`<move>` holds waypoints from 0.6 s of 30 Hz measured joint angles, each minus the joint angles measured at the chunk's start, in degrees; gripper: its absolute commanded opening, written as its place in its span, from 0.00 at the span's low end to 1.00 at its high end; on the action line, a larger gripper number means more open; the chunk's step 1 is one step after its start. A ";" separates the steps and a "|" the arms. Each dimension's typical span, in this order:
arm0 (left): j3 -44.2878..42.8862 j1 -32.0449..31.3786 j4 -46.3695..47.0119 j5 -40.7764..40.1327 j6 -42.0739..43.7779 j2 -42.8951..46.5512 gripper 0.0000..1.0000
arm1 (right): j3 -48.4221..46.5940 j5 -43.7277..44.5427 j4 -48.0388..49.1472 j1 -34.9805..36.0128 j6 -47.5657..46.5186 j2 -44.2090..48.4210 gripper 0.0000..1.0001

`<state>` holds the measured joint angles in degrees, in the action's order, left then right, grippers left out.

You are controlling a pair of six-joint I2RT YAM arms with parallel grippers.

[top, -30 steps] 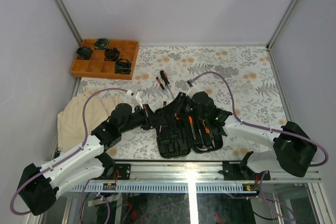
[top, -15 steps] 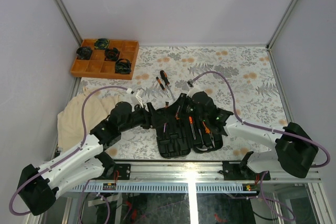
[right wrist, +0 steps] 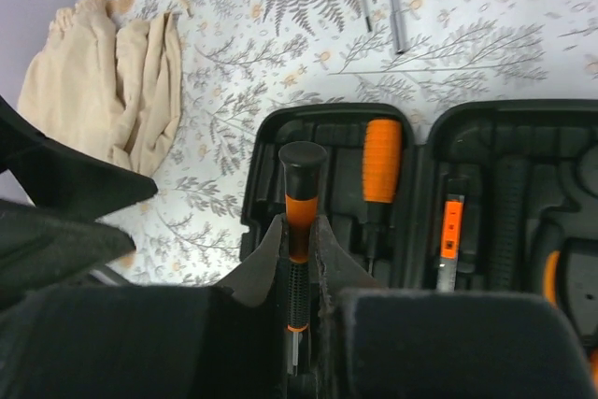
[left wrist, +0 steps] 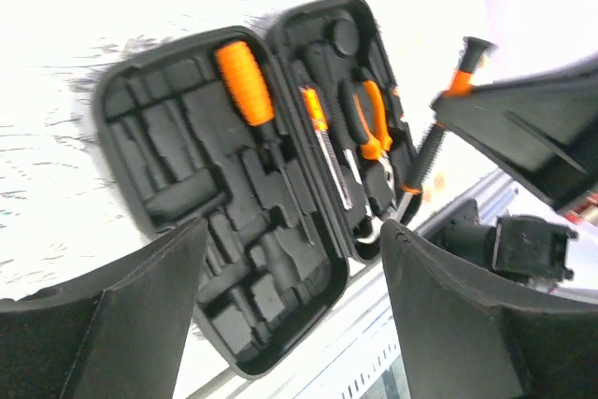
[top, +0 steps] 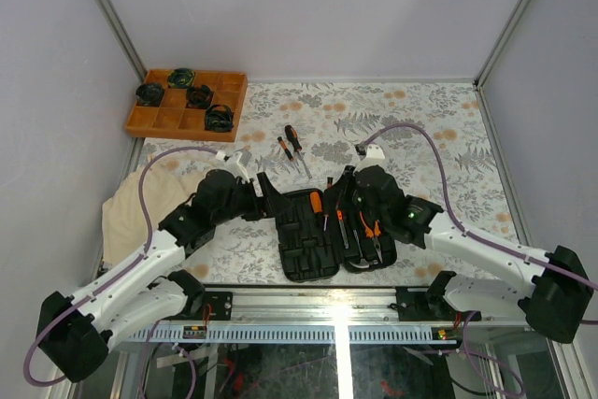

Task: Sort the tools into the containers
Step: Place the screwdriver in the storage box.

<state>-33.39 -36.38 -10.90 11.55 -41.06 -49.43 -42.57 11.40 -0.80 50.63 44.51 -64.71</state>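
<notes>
The black tool case [top: 308,240] lies open near the table's front edge. An orange-handled screwdriver [left wrist: 245,81] rests in its left half [left wrist: 177,156], and pliers [left wrist: 374,128] lie in the right half. My left gripper [top: 264,195] stands open at the case's left rim with nothing between its fingers [left wrist: 121,315]. My right gripper [right wrist: 299,231] is shut on a slim black-and-orange screwdriver [right wrist: 301,198], held above the case's left half [right wrist: 327,147]. That held screwdriver [left wrist: 439,137] also shows in the left wrist view. Two more screwdrivers [top: 291,149] lie on the cloth-covered table behind the case.
An orange gridded tray [top: 157,120] with round black-green coils sits at the back left. A crumpled beige cloth [top: 131,207] lies left of the case, beside my left arm. The metal rail [top: 336,301] runs along the near edge.
My left gripper has opened and drawn back left, leaving the slim screwdriver in the right gripper. The right gripper closed on the slim screwdriver and moved right with it.
</notes>
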 measured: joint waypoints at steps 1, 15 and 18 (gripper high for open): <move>-0.28 1.01 -0.85 -0.02 0.22 -0.59 0.74 | 0.09 0.81 -0.92 0.00 -0.72 0.94 0.00; -8.26 6.03 -13.09 -7.15 6.32 -0.46 0.78 | 0.11 4.61 -6.73 0.00 -5.97 5.16 0.00; -9.14 6.05 -14.84 -9.33 7.93 -0.07 0.78 | 0.11 4.24 -6.62 0.00 -5.95 4.13 0.00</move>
<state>-42.52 -30.33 -25.74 2.22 -33.12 -49.50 -42.46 15.64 -7.42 50.63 38.57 -60.58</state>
